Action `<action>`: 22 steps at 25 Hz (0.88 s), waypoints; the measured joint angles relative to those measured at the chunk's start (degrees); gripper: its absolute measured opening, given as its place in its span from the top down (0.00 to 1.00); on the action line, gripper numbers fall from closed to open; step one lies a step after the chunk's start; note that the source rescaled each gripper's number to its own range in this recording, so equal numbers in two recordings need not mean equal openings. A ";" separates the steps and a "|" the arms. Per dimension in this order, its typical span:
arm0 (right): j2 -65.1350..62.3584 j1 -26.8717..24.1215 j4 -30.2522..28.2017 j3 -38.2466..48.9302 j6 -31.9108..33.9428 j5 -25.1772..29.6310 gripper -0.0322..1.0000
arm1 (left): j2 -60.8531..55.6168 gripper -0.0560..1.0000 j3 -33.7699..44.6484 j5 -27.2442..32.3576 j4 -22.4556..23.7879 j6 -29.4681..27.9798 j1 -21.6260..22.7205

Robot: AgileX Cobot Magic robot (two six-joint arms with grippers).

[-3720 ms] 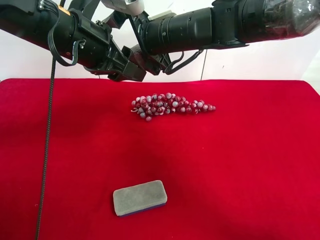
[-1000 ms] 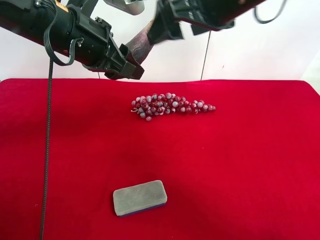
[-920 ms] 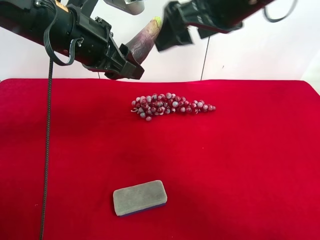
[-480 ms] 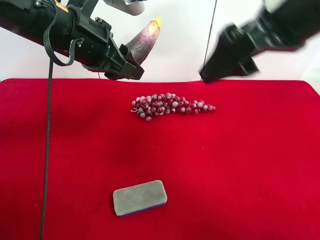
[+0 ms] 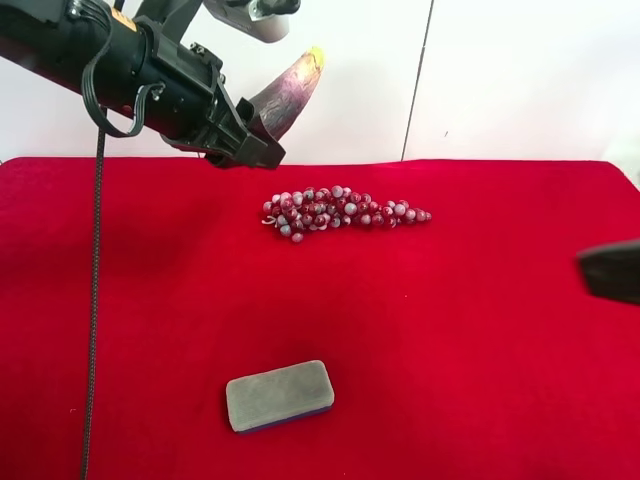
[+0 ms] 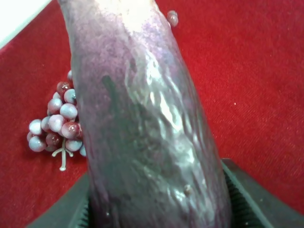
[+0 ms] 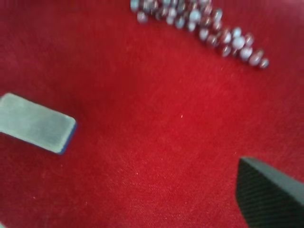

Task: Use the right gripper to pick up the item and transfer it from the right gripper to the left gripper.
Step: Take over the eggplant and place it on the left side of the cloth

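Observation:
The item, a dark purple eggplant toy [image 5: 288,85] with a pale yellow tip, is held high above the red cloth by my left gripper [image 5: 262,130] on the arm at the exterior high view's left. In the left wrist view the eggplant [image 6: 142,118] fills the space between the jaws of the left gripper [image 6: 156,209], which is shut on it. My right gripper [image 5: 610,272] shows only as a dark shape at the exterior high view's right edge, high over the cloth. In the right wrist view one of its fingers [image 7: 268,199] shows, with nothing held.
A cluster of red-grey grapes [image 5: 340,210] lies on the red cloth [image 5: 480,350] below the eggplant; it also shows in the wrist views [image 7: 199,23] [image 6: 57,123]. A grey eraser [image 5: 279,395] [image 7: 33,122] lies near the front. A loose black cable [image 5: 95,300] hangs at the left.
The right gripper let go of the eggplant and swung away to the view's right edge. The eggplant stays in the left gripper, which shifted slightly.

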 joint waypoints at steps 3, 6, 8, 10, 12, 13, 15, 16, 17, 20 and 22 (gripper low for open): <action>-7.97 0.00 0.00 1.68 0.41 1.33 0.00 | 0.00 0.95 0.00 0.06 0.00 0.00 0.00; -14.46 0.00 -0.07 3.68 0.61 2.35 0.00 | 0.00 0.95 0.00 0.12 0.00 0.00 0.00; -17.90 0.00 -0.13 5.28 0.66 2.89 0.00 | 0.00 0.95 0.00 0.17 0.00 0.00 0.00; -20.96 0.00 -0.13 6.97 0.66 3.27 0.00 | 0.00 0.95 0.00 0.37 0.00 0.00 0.00; -23.01 0.00 -0.13 8.23 0.66 4.12 0.00 | 0.00 0.95 0.00 0.46 0.00 0.00 0.00; -23.86 0.00 -0.13 8.80 0.66 4.71 0.00 | 0.00 0.95 0.00 0.46 0.00 0.00 0.00; -25.08 0.00 -0.13 9.80 0.66 5.79 0.00 | 0.00 0.95 0.00 0.50 0.00 -0.07 0.00; -25.67 0.00 -0.13 10.45 0.66 5.92 0.00 | 0.00 0.95 0.00 0.50 0.00 -0.07 0.00; -26.19 0.00 -0.13 11.11 0.66 6.25 0.00 | 0.00 0.95 0.00 0.50 0.00 -0.07 0.00; -27.10 0.00 -0.13 13.29 0.66 6.95 0.00 | 0.00 0.95 0.00 0.50 0.00 -0.07 0.00; -27.11 0.00 -0.13 15.01 0.66 7.00 0.00 | 0.00 0.95 0.00 0.52 0.00 -0.07 0.00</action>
